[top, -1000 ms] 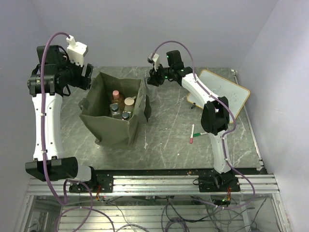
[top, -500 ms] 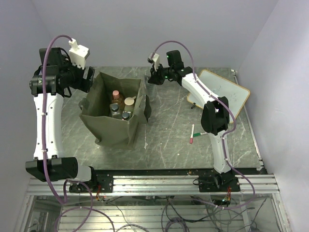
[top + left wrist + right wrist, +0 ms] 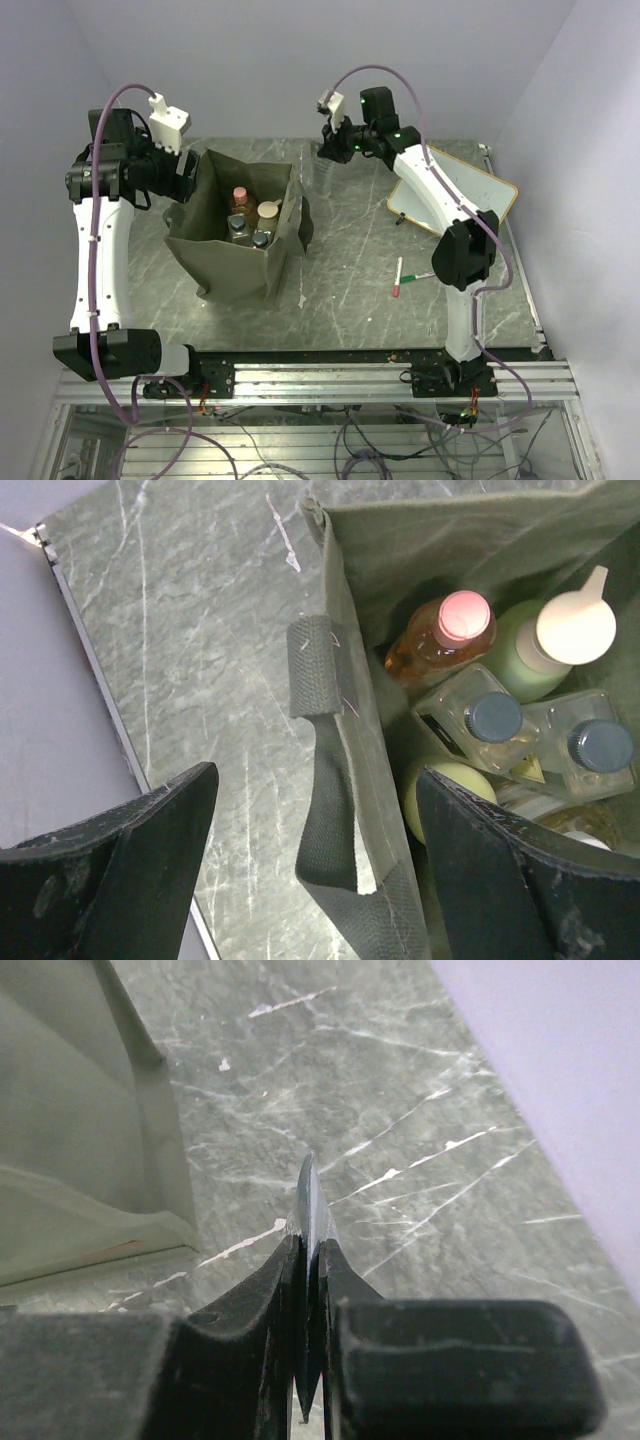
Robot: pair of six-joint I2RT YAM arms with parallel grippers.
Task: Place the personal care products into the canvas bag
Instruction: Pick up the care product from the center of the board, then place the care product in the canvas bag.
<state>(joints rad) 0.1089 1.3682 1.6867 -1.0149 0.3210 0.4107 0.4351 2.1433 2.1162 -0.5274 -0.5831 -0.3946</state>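
marbled grey-green table, pale walls; left tool spread above canvas bag rim, right tool pressed together

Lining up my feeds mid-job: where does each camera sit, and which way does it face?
Top external: above and behind the bases, looking down at the table, canvas bag and whiteboard; both arms show.
Left wrist: on the left arm, looking down at the bag's strap handle and bottles; open left gripper shows.
Right wrist: on the right arm, facing low along the table past the bag; shut right gripper shows.
Shared: the bag, in all three.
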